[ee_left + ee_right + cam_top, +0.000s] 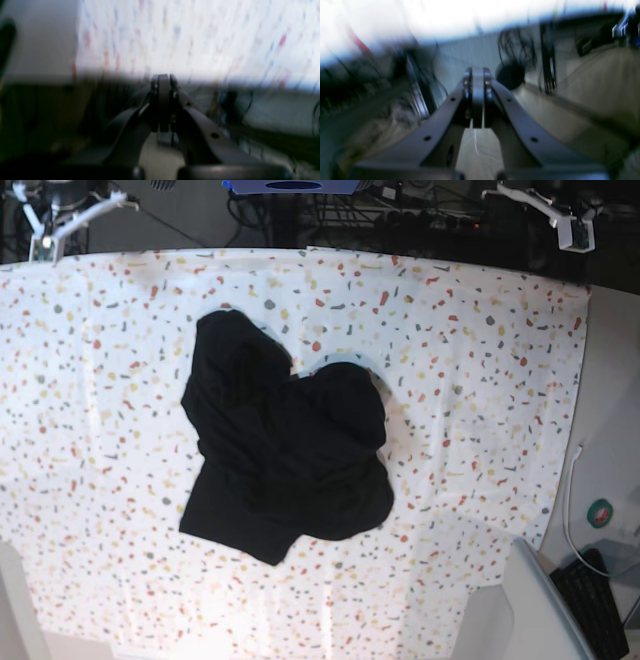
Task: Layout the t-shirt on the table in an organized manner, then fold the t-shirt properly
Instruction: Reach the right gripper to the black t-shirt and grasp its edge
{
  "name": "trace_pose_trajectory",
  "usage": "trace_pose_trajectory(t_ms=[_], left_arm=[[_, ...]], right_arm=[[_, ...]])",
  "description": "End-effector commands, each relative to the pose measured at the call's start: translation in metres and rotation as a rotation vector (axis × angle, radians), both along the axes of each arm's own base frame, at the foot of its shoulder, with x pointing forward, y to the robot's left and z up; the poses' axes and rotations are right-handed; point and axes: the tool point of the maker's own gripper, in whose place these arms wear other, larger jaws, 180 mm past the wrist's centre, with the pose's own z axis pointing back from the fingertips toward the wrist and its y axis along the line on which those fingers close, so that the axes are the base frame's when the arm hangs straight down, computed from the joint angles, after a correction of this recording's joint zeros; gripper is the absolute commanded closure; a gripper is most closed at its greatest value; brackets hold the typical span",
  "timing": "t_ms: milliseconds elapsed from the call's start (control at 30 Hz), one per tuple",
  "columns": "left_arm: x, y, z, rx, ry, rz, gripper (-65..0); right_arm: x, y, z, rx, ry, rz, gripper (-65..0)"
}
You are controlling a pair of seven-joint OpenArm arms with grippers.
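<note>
Blur smears both wrist views; we make out little beyond the claws. Left claw (pixel 163 82) is pressed closed, holding nothing, with the flecked table (pixel 200 37) beyond it. Right claw (pixel 477 75) is likewise closed and empty, with cables behind. From the base view we see the t-shirt (pixel 285 445), black, soft and crumpled in an uneven heap, lying mid-table (pixel 480 380), well apart from both claws.
</note>
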Motion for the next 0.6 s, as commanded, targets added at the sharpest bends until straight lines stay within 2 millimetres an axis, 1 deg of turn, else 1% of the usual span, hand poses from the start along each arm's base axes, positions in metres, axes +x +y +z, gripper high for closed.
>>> trace_pose_trajectory(t_ms=[0, 67, 100, 167, 200, 233, 267, 300, 333, 367, 400, 467, 500, 533, 567], left_arm=[[0.016, -0.002, 0.012, 0.000, -0.063, -0.012, 0.0], [0.039, -0.003, 0.017, -0.006, -0.116, -0.004, 0.0], [0.046, -0.003, 0.016, -0.011, -0.110, 0.011, 0.0], [0.064, -0.002, 0.011, -0.025, -0.092, 0.042, 0.0], [0.071, 0.003, 0.008, -0.026, -0.073, 0.064, 0.0], [0.074, 0.009, 0.003, -0.030, -0.049, 0.095, 0.0], [0.077, 0.014, -0.003, -0.038, -0.029, 0.132, -9.1], [0.081, 0.021, -0.005, -0.043, -0.026, 0.165, -16.8], [0.082, 0.029, -0.008, -0.045, -0.029, 0.205, -21.7], [0.083, 0.039, -0.010, -0.046, -0.037, 0.246, -23.9], [0.083, 0.047, -0.015, -0.049, -0.036, 0.281, -23.7], [0.086, 0.058, -0.024, -0.053, -0.030, 0.322, -23.9], [0.088, 0.061, -0.022, -0.052, -0.038, 0.332, -23.9], [0.091, 0.061, -0.015, -0.040, -0.054, 0.329, -23.9], [0.092, 0.058, -0.003, -0.030, -0.078, 0.314, -23.9]], right_arm=[[0.024, 0.003, 0.010, 0.001, -0.057, 0.018, 0.0], [0.061, 0.015, 0.013, 0.039, -0.083, 0.027, 0.0], [0.075, 0.021, 0.013, 0.060, -0.074, 0.030, 0.0], [0.111, 0.034, 0.020, 0.100, -0.087, 0.050, 0.0], [0.129, 0.044, 0.025, 0.118, -0.101, 0.079, 0.0], [0.149, 0.055, 0.033, 0.132, -0.126, 0.128, -7.5], [0.167, 0.068, 0.039, 0.144, -0.150, 0.196, -16.4], [0.184, 0.082, 0.044, 0.155, -0.171, 0.267, -24.0], [0.199, 0.096, 0.047, 0.165, -0.185, 0.333, -30.2], [0.213, 0.109, 0.046, 0.177, -0.186, 0.397, -33.8], [0.225, 0.119, 0.043, 0.186, -0.183, 0.442, -34.1], [0.247, 0.131, 0.036, 0.202, -0.164, 0.493, -32.4], [0.255, 0.134, 0.033, 0.208, -0.155, 0.506, -31.8], [0.262, 0.137, 0.030, 0.216, -0.149, 0.508, -31.4], [0.269, 0.139, 0.030, 0.221, -0.148, 0.509, -31.4]])
